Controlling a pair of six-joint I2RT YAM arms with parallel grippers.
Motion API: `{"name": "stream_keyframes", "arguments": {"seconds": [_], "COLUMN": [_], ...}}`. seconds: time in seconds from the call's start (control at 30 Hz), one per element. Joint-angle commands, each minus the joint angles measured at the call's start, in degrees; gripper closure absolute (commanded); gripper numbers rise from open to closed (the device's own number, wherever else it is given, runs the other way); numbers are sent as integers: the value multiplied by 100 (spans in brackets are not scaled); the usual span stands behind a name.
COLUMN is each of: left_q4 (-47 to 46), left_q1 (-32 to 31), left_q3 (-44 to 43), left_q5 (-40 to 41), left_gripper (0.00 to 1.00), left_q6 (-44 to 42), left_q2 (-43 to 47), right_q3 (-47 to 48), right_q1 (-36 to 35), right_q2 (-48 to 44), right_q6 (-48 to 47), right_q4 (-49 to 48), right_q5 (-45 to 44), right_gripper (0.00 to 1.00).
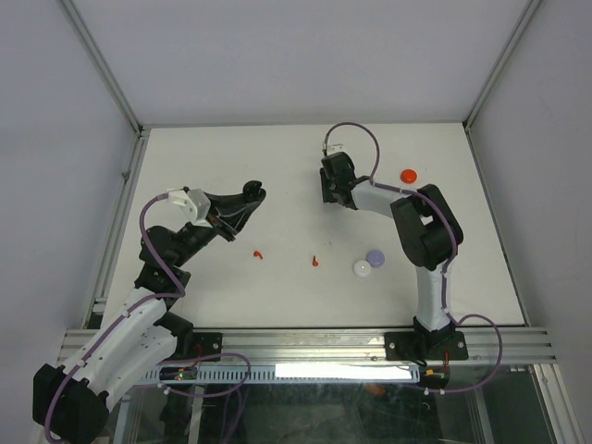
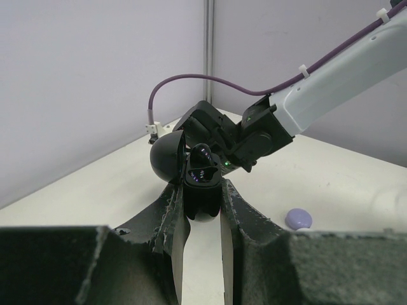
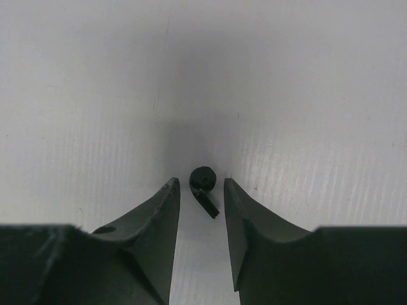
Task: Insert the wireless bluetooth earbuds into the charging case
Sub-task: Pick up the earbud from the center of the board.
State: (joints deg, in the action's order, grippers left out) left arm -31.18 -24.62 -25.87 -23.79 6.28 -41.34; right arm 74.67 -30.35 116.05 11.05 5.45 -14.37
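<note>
**Right gripper straddles black bud; left grips open black case**

Clock directions are read from the middle of the table (image 1: 277, 157) in the top view, with 12 at the far edge.

The right gripper (image 3: 201, 185) is near the middle, at about 1 o'clock, pointing down at the surface. In its wrist view the jaws are narrow, and the black bud (image 3: 203, 180) lies on the table between the tips. The bud's round head points away from the camera and its stem angles back toward the right-hand finger. A sliver of table shows on each side of the bud, so the jaws are not clamped on it.

The left gripper (image 2: 202, 188) is at about 9 to 10 o'clock, raised off the table and aimed toward the right arm. It is closed tight on the black case (image 2: 201, 206), pinching the body from both sides. The lid (image 2: 166, 159) stands open on the far left side. Glints show inside the case, but I cannot tell whether a bud is seated there.

A red bud (image 1: 258, 253) lies at 8 o'clock and a second red bud (image 1: 316, 262) at 6, well apart and both loose. The lilac case (image 1: 375, 257) and white case (image 1: 362, 268) lie just beside each other at 4 o'clock. The red case (image 1: 408, 174) is at 2 o'clock.
</note>
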Motion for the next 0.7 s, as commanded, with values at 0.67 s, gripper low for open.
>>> {"name": "stream_keyframes", "arguments": {"seconds": [0.67], "left_q4": [-175], "left_q1": [79], "left_q3": [-279], "left_q5": [-245], "left_gripper": [100], "left_q6": [24], "left_q2": [30], "right_q3": [-1084], "right_q1": [-802], "right_q2": [-1357], "right_q6": [23], "right_q4": [1122], "right_q5": [442], "right_gripper": [81]}}
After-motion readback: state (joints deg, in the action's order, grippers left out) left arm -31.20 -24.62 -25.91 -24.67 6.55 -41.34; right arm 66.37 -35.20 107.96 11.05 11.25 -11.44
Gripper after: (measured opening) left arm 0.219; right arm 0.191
